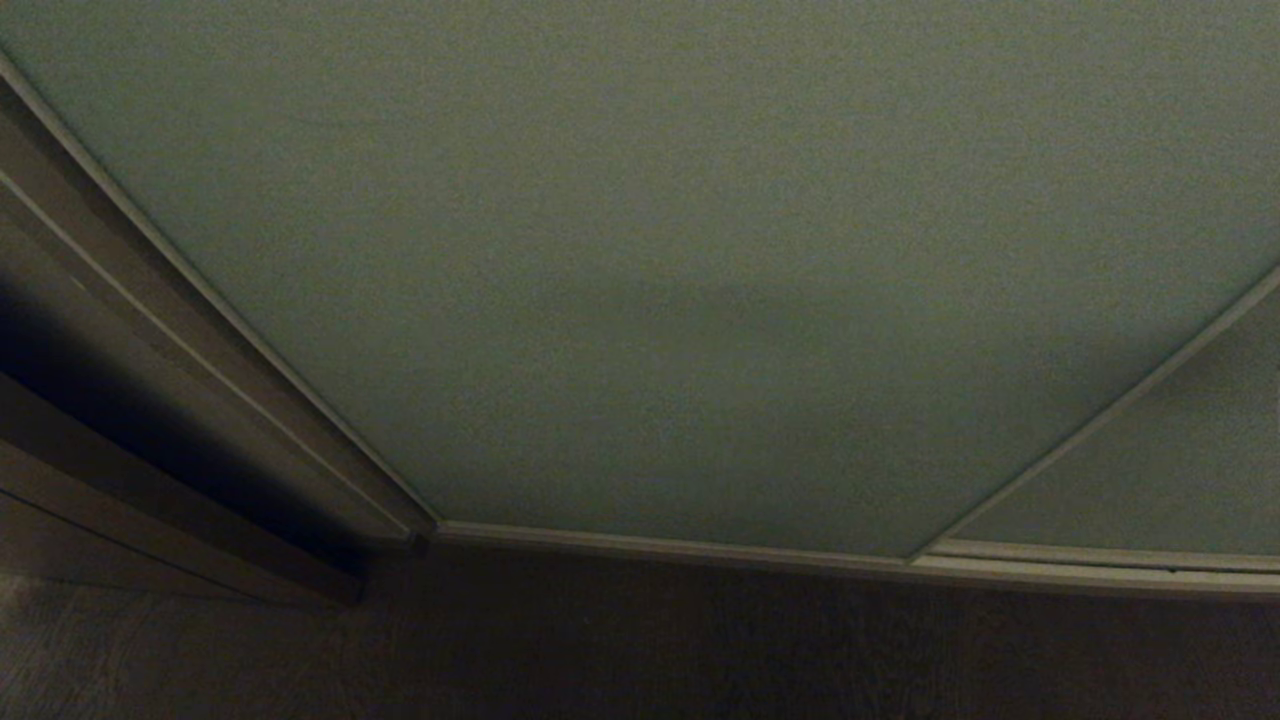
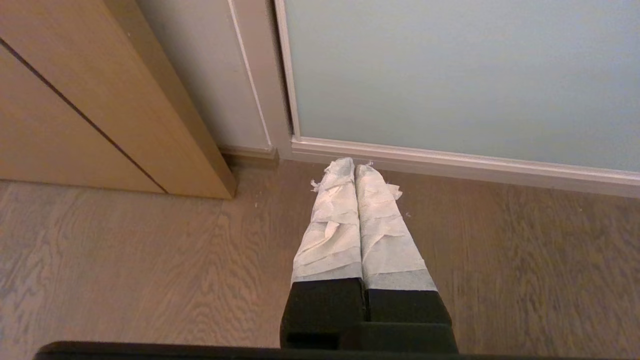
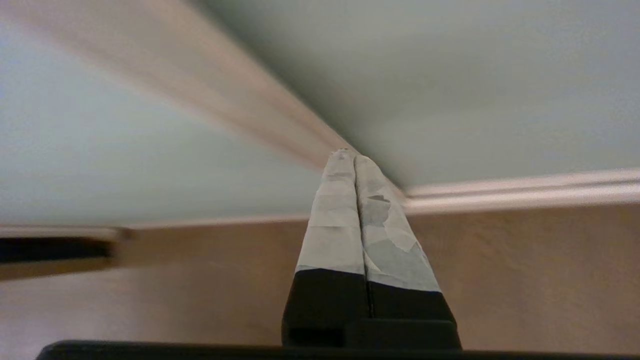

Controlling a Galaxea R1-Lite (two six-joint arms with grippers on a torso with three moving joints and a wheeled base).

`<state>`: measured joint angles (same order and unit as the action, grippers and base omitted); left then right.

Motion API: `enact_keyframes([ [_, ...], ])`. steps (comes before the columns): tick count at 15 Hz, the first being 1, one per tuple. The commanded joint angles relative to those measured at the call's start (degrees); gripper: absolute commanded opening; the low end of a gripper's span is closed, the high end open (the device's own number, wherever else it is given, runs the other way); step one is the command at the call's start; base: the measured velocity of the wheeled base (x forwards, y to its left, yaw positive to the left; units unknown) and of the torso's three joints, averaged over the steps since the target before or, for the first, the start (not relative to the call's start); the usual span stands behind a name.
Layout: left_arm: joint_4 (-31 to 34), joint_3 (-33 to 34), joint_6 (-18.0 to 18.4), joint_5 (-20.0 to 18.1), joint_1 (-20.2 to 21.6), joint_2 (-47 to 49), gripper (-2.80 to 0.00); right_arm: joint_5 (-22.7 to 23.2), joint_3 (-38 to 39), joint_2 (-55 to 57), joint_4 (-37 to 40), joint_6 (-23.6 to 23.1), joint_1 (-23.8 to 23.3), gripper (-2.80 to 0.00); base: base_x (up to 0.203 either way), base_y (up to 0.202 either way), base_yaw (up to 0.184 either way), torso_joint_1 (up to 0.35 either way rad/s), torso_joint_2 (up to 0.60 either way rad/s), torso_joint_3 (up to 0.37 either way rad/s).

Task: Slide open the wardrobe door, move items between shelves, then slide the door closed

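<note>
The tall matte pale grey-green sliding wardrobe door [image 1: 640, 260] fills almost all of my head view, shut across the opening, its long axis running upright from the floor. Its thin light beige frame [image 1: 650, 545] meets the dark wood-grain floor [image 1: 640, 650] along the bottom, and its left upright edge runs just beside the dark brown wooden side panel [image 1: 120, 400]. To the right, a slim beige vertical strip marks where this door meets the second grey-green panel [image 1: 1180, 460], which is alike in colour and frame. Neither of my arms appears in the head view. My left gripper [image 2: 355, 167], its fingers wrapped in white tape, is pressed closed with nothing between them; it hangs over the floor, pointing at the door's bottom rail near the left corner, with bare floor around it on both sides. That wrist view also shows a pale oak cabinet side [image 2: 100, 100] standing left of the wardrobe, which the head view renders only as dark. My right gripper [image 3: 348, 156], likewise tape-wrapped and closed on nothing, has its tips at or just short of the beige vertical strip between the two panels; I cannot tell whether they touch. That view is blurred.
</note>
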<state>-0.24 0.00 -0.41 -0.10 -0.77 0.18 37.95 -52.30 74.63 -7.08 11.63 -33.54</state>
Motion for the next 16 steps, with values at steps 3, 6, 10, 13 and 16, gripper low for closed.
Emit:
enact_keyframes([
  [3,0.0,0.0,0.0,0.0,0.0,0.1,-2.80,-10.2,8.2,-10.7,0.3,-2.4,11.0,-2.80,0.000,0.000,0.000,0.000,0.00,0.000],
  [6,0.0,0.0,0.0,0.0,0.0,0.1,-2.80,-15.7,15.4,-21.4,1.2,-4.1,16.9,-2.80,0.000,0.000,0.000,0.000,0.00,0.000],
  [10,0.0,0.0,0.0,0.0,0.0,0.1,-2.80,-24.2,26.9,-39.8,3.2,-7.1,23.9,-2.80,0.000,0.000,0.000,0.000,0.00,0.000],
  [13,0.0,0.0,0.0,0.0,0.0,0.1,-2.80,-29.7,36.1,-53.4,6.6,-8.6,26.4,-2.80,0.000,0.000,0.000,0.000,0.00,0.000],
  [16,0.0,0.0,0.0,0.0,0.0,0.1,-2.80,-37.3,45.2,-58.9,9.6,-11.8,28.1,-2.80,0.000,0.000,0.000,0.000,0.00,0.000],
])
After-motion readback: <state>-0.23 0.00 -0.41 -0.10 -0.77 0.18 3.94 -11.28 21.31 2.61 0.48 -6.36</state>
